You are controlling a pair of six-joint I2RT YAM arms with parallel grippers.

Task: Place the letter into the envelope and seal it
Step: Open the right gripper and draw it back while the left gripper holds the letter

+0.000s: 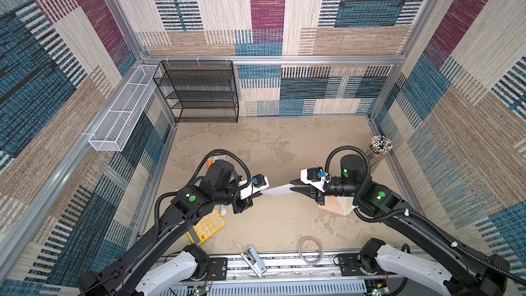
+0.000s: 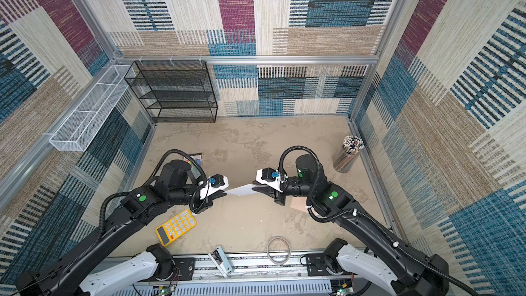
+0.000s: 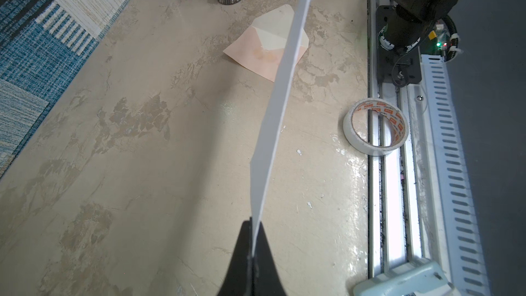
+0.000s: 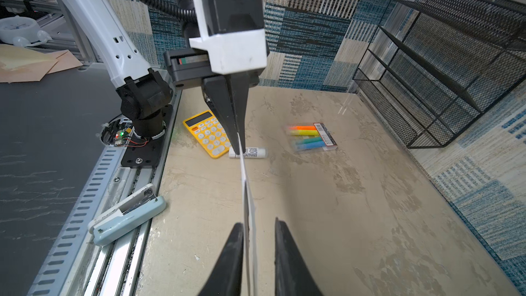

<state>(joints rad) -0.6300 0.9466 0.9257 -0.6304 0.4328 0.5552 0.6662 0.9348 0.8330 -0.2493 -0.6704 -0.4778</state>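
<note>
White letter [image 1: 279, 190] hangs edge-up, long axis 9-to-3 o'clock, clamped in left gripper [image 1: 259, 194], right gripper [image 1: 294, 185] narrowly parted around its far end; envelope [image 1: 338, 207] lies on worktop [image 1: 270, 223] at right gripper's 4 o'clock.

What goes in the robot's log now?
left claw: shut on letter | right claw: open around letter | envelope: on table, flap open

Both arms [image 1: 170, 217] are black, with white base links [image 1: 170, 269] and round green dots [image 1: 192, 198]. Ribbed black cables [image 1: 227, 156] loop just behind the left gripper [image 1: 260, 194] and right gripper [image 1: 292, 185], whose white camera mounts [image 1: 306, 176] sit above black wedge-shaped fingers [image 4: 230, 257].
</note>
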